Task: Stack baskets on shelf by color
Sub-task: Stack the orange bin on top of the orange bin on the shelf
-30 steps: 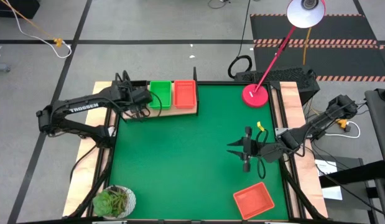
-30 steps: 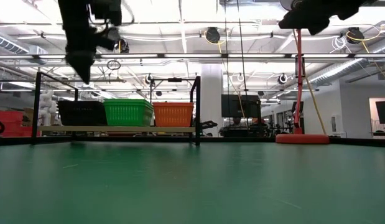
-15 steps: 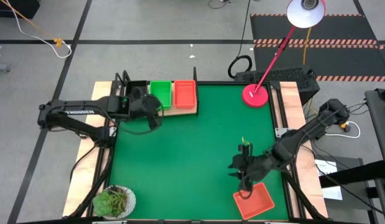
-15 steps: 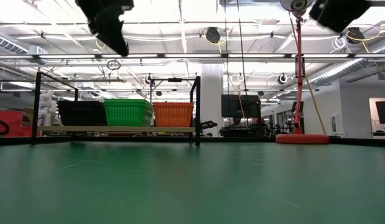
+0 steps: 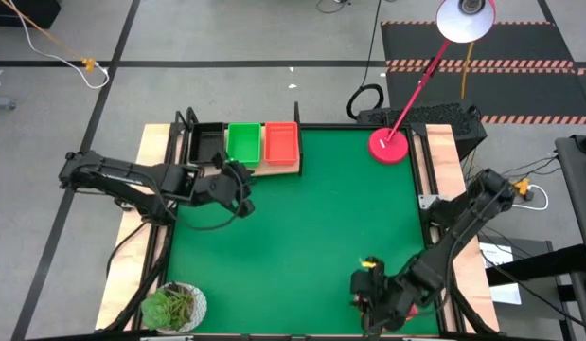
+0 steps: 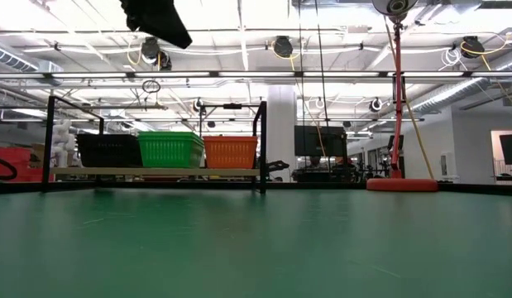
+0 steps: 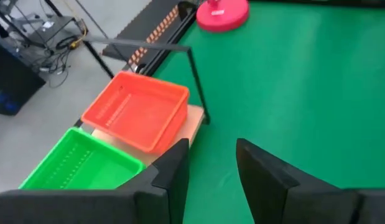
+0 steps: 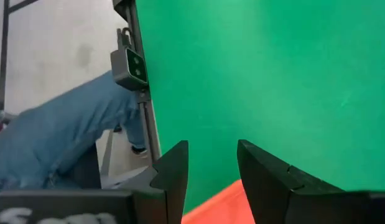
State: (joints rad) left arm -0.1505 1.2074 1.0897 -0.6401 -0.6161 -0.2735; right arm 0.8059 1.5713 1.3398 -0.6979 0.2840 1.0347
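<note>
The left gripper [image 7: 211, 174] is hovering over the green worktop [image 5: 302, 218] near the shelf [image 5: 274, 169], jaws spread and empty. The shelf is carrying black [image 6: 108, 150], green [image 5: 242, 144] and red-orange baskets [image 5: 281, 142] abreast. The right gripper [image 8: 212, 174] is hanging with jaws spread above another red-orange basket [image 8: 220, 204] at the worktop's near edge.

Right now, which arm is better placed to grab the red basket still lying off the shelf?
The right. Its gripper hangs open right over that red basket at the mat's near edge, while the left gripper sits near the shelf, far away.
</note>
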